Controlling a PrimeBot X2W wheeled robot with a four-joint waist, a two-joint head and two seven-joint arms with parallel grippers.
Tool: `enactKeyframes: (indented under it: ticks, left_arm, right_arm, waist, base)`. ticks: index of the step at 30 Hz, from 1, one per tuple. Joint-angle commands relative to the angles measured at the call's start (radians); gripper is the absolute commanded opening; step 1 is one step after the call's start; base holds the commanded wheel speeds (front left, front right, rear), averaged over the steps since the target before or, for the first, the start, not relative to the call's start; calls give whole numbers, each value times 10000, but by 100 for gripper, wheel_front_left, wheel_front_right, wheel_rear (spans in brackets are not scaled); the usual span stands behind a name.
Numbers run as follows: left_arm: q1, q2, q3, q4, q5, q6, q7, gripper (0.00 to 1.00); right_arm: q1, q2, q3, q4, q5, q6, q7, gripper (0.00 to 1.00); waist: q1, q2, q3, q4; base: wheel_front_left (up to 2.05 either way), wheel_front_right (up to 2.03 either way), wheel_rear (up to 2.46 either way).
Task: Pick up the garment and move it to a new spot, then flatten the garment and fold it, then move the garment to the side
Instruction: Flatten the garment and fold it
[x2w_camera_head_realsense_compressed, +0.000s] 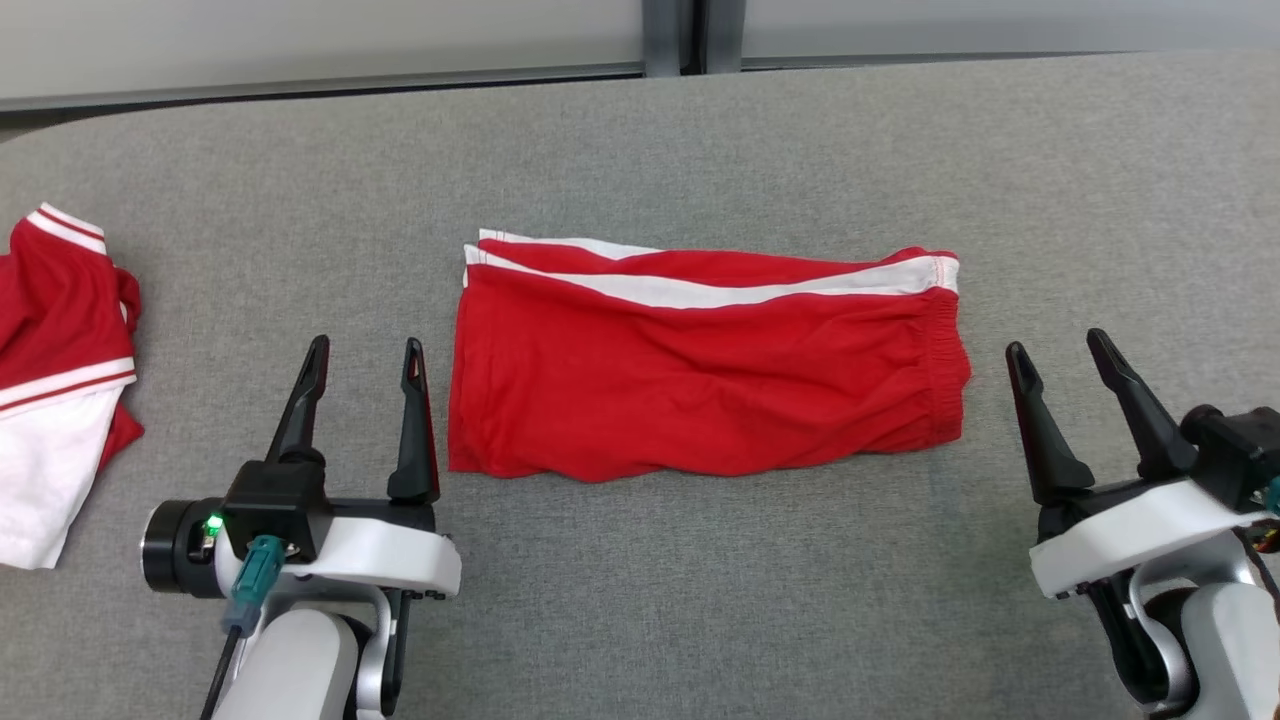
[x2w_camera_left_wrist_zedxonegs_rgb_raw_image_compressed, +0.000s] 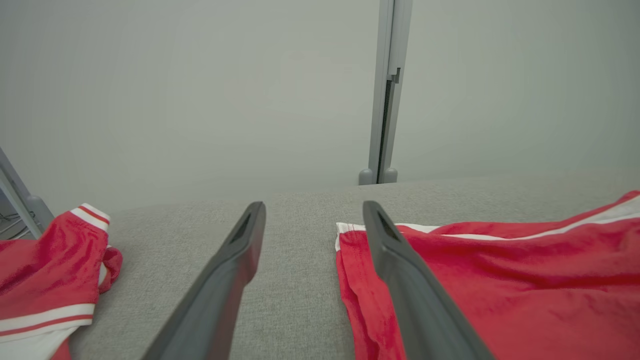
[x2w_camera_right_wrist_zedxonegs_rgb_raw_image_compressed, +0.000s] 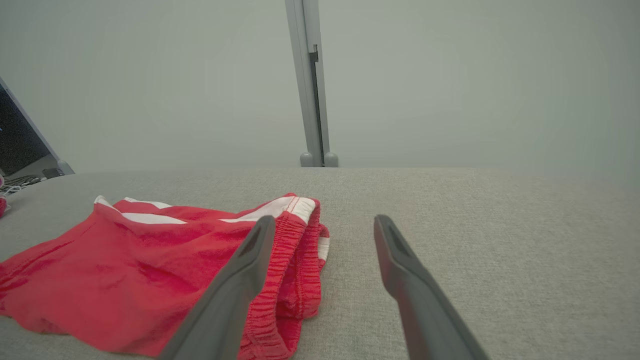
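The folded red garment (x2w_camera_head_realsense_compressed: 700, 385) lies on the worktop (x2w_camera_head_realsense_compressed: 700, 600) between the left gripper (x2w_camera_head_realsense_compressed: 366, 348) and right gripper (x2w_camera_head_realsense_compressed: 1058, 343) — jaws wide, empty — so each should likely pinch all layers at the edge just inside it before lifting.

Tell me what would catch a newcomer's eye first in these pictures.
The red shorts stand out first, lying flat in the middle of the grey table with white stripes along their far edge. The left gripper and right gripper flank them, both open and holding nothing. A second red-and-white garment lies crumpled at the table's left edge.
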Motion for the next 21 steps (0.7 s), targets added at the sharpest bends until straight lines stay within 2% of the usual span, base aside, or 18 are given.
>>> enactKeyframes:
  ticks: [1, 5, 10, 17, 18, 19, 20, 21]
  left_arm:
    - [-233, -26, -28, -4, 0, -20, -32, 100]
    - [-579, -190, -190, 71, 50, -75, -89, 100]
    - [-881, -319, -305, 248, 79, -97, -180, 100]
    - [-1140, -373, -345, 427, 93, -97, -267, 100]
    - [-1164, -378, -334, 432, 95, -82, -282, 100]
    - [-1160, -376, -327, 443, 95, -68, -275, 100]
    - [-1139, -376, -319, 455, 86, -62, -289, 100]
    - [-1138, -359, -307, 465, 88, -53, -299, 100]
  right_arm:
    - [-217, -19, 106, 171, 110, 0, 0, 100]
    - [-865, -25, 583, 1084, 254, -1, 17, 100]
    - [-1646, 94, 687, 2517, 504, 0, -103, 100]
    - [-2079, 178, 1181, 3811, 1399, 0, 17, 100]
    - [-2119, 162, 1324, 3879, 1511, 2, 67, 72]
    - [-2147, 155, 1477, 3950, 1702, 2, 156, 40]
    - [-2171, 167, 1626, 3971, 1900, 2, 180, 0]
    - [-2203, 79, 1757, 4019, 1962, 2, 202, 0]
  waist:
    - [0, -1, 281, 225]
    - [0, -1, 756, 476]
    - [0, -1, 1088, 594]
    - [0, -1, 1264, 619]
    - [0, -1, 1275, 597]
    - [0, -1, 1280, 571]
    - [0, -1, 1280, 544]
    - [0, -1, 1271, 513]
  base:
    - [0, 0, 0]
    - [0, 0, 0]
    - [0, 0, 0]
    - [0, 0, 0]
    - [0, 0, 0]
    - [0, 0, 0]
    - [0, 0, 0]
    - [0, 0, 0]
